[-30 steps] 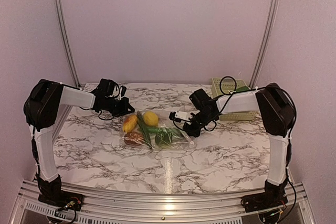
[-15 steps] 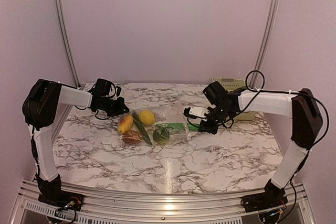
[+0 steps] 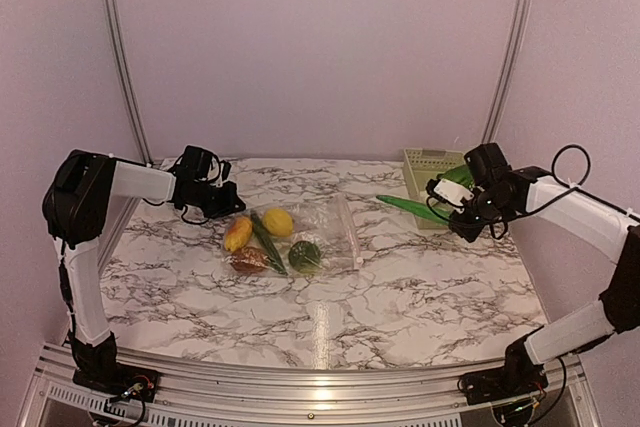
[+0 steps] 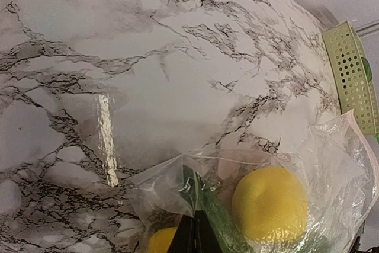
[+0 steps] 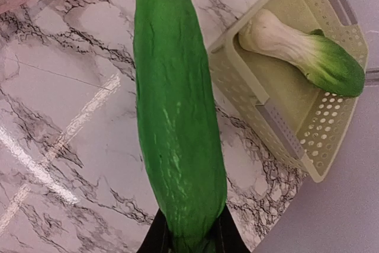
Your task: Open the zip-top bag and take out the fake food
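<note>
The clear zip-top bag (image 3: 325, 232) lies on the marble table with its mouth to the right. Inside it are a yellow lemon (image 3: 278, 222), a yellow-orange piece (image 3: 238, 234), a brown round piece (image 3: 250, 261), a green ball (image 3: 304, 254) and a dark green pod (image 3: 267, 242). My left gripper (image 3: 226, 210) is shut on the bag's left corner (image 4: 160, 188), next to the lemon (image 4: 269, 202). My right gripper (image 3: 447, 209) is shut on a long bright green pod (image 5: 177, 117) and holds it above the table beside the basket. The pod is outside the bag.
A pale green slatted basket (image 3: 428, 160) stands at the back right and holds a leafy green vegetable (image 5: 308, 51). Its near corner (image 5: 237, 87) lies just right of the held pod. The basket also shows at the right edge of the left wrist view (image 4: 349, 69).
My right gripper has pulled the long green pod out of the bag and carried it right, up to the basket. The bag has flattened. The left gripper has kept its hold.
</note>
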Motion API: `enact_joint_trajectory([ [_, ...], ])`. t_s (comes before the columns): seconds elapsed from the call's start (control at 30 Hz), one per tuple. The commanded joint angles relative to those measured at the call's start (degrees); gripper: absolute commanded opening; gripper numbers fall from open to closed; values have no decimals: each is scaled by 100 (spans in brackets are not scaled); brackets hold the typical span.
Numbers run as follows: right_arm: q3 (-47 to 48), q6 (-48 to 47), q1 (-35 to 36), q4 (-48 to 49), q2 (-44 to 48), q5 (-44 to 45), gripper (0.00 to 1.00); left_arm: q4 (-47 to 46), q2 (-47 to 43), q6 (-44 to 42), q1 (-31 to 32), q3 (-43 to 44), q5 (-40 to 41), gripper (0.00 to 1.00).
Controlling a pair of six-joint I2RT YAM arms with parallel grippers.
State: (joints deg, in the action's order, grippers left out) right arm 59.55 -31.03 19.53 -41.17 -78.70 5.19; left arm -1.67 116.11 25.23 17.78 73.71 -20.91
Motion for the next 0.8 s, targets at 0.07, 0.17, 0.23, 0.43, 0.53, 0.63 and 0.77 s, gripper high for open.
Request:
enact_joint_trajectory([
  [0.07, -142, 436, -1000, 558, 774, 370, 0, 154, 106, -18, -47, 209, 53, 0],
  [0.17, 226, 1192, -1379, 754, 381, 690, 0, 158, 115, -12, -47, 239, 44, 0],
  [0.23, 742, 1782, -1600, 599, -198, 676, 0, 158, 136, 15, -48, 248, 38, 0],
  [0.43, 2187, 2672, -1718, 212, -1902, 33, 0, 158, 128, 100, -47, 213, 75, 0],
  [0.53, 2633, 3011, -1717, 331, -2380, -144, 0, 141, 115, 146, -47, 196, 88, 0],
  [0.63, 3085, 3209, -1724, 264, -2977, -386, 0, 107, 122, 174, -49, 188, 106, 0],
  [0.77, 3462, 3281, -1720, 247, -3495, -841, 5, 89, 139, 205, -47, 189, 113, 0],
])
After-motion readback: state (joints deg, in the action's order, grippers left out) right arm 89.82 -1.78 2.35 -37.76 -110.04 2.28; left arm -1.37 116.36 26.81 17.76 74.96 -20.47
